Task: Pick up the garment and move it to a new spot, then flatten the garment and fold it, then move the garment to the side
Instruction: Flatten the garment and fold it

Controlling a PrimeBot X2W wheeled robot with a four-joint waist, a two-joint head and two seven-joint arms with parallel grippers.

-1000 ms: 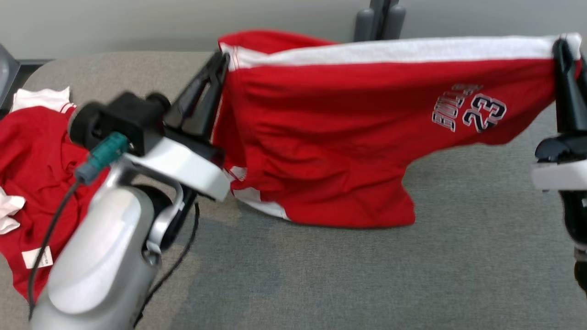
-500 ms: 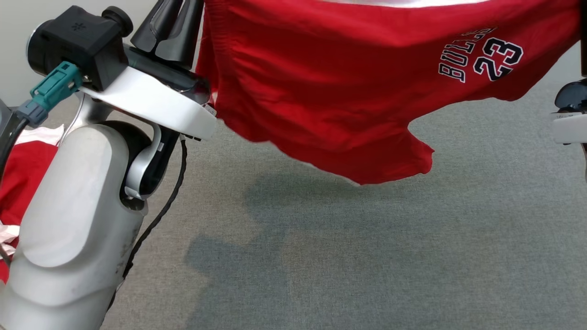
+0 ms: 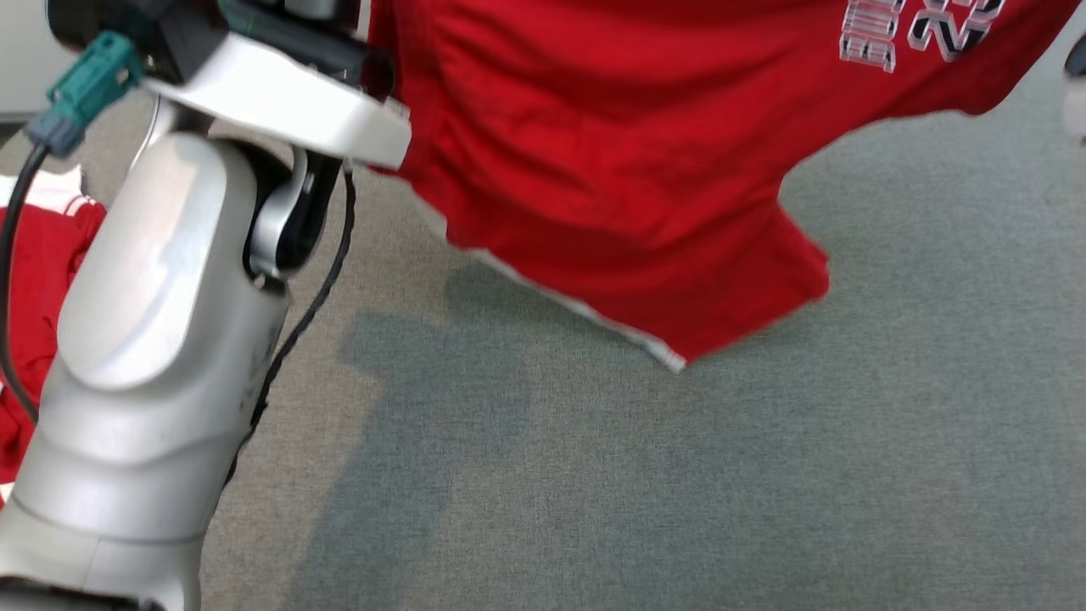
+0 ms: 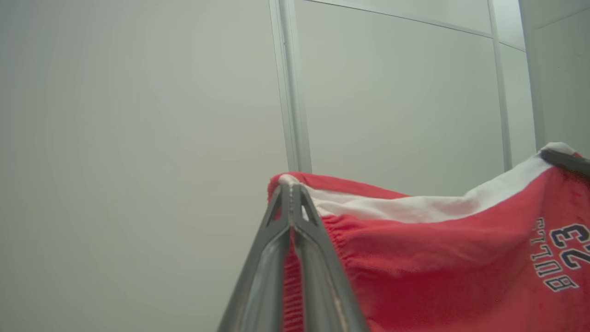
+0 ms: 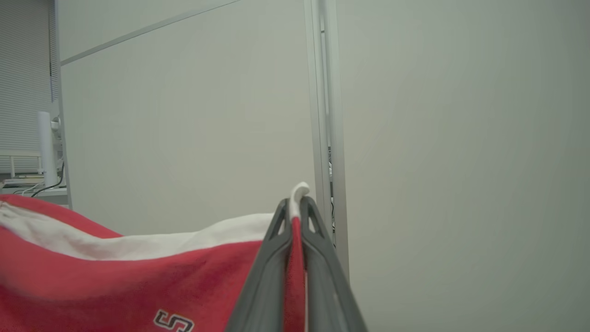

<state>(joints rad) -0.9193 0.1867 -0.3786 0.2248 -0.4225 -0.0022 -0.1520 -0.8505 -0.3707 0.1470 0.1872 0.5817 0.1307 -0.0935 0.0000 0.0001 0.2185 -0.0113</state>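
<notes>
The garment (image 3: 628, 161) is a pair of red shorts with a white side stripe and navy lettering, hanging stretched in the air above the grey table (image 3: 764, 475). Its lowest leg corner dangles just over the surface. In the left wrist view my left gripper (image 4: 290, 190) is shut on the waist end of the garment's (image 4: 442, 263) white side stripe. In the right wrist view my right gripper (image 5: 297, 203) is shut on the other end of the garment (image 5: 138, 272). In the head view my left forearm (image 3: 161, 339) rises at the left, with its fingertips above the frame's top edge.
A second red and white garment (image 3: 42, 255) lies crumpled at the table's left edge, behind my left forearm. Pale wall panels (image 4: 138, 138) stand beyond the table. A black cable (image 3: 314, 305) hangs along my left arm.
Both grippers have lifted the shorts up off the table. The white side stripe and fingertips have left the top of the head view, and one leg now hangs free.
</notes>
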